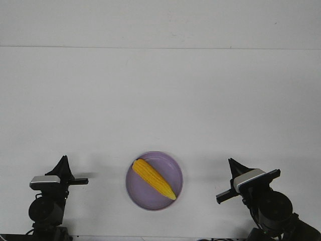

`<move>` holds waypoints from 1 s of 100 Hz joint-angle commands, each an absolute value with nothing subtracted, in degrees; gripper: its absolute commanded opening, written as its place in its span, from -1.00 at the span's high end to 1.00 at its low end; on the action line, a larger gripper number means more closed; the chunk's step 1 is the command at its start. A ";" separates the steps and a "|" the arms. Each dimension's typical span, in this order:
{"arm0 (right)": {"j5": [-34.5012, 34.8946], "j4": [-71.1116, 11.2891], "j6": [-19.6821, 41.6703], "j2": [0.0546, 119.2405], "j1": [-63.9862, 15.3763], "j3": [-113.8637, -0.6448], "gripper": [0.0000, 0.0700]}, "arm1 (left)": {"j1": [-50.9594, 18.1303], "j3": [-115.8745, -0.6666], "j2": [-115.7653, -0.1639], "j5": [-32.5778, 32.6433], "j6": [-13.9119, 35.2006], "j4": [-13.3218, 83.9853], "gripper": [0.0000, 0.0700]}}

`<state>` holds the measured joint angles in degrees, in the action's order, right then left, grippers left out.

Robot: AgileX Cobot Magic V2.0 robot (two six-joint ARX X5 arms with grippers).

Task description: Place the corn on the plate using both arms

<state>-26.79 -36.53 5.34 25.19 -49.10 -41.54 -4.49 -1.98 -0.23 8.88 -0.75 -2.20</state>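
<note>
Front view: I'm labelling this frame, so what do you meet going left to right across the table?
left gripper → plate, with the corn lying diagonally on it → right gripper.

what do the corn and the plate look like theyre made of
The corn looks like plastic or rubber, a toy: even, saturated yellow-orange with neat kernel rows, though real corn can't be ruled out. The plate looks like matte plastic: flat lavender colour with no glare, possibly glazed ceramic.
</note>
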 commanded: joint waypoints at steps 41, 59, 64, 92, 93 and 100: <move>-27.40 -36.10 1.54 25.41 -49.15 -42.00 0.96 | -4.45 -0.80 -0.16 8.99 -1.48 -2.76 0.96; -20.62 -29.63 -1.04 22.65 -33.87 -35.75 0.96 | -4.45 -0.80 -0.16 8.99 -1.48 -2.76 0.96; -15.62 -25.54 -1.58 20.36 -26.87 -31.48 0.96 | -4.45 -0.80 -0.16 8.99 -1.48 -2.76 0.96; 4.12 -12.88 -1.45 5.98 -0.05 -9.93 0.96 | -4.47 -0.80 -0.16 8.99 -1.48 -2.76 0.96; 4.12 -12.82 -1.45 5.65 0.21 -9.50 0.96 | -4.47 -0.80 -0.16 8.99 -1.48 -2.76 0.96; 4.08 -12.78 -1.54 3.66 1.34 -6.87 0.96 | -4.45 -0.80 -0.16 9.02 -1.48 -2.76 0.96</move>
<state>3.66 -13.82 -1.13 4.80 0.99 -8.05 -4.49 -1.98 -0.23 8.88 -0.75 -2.20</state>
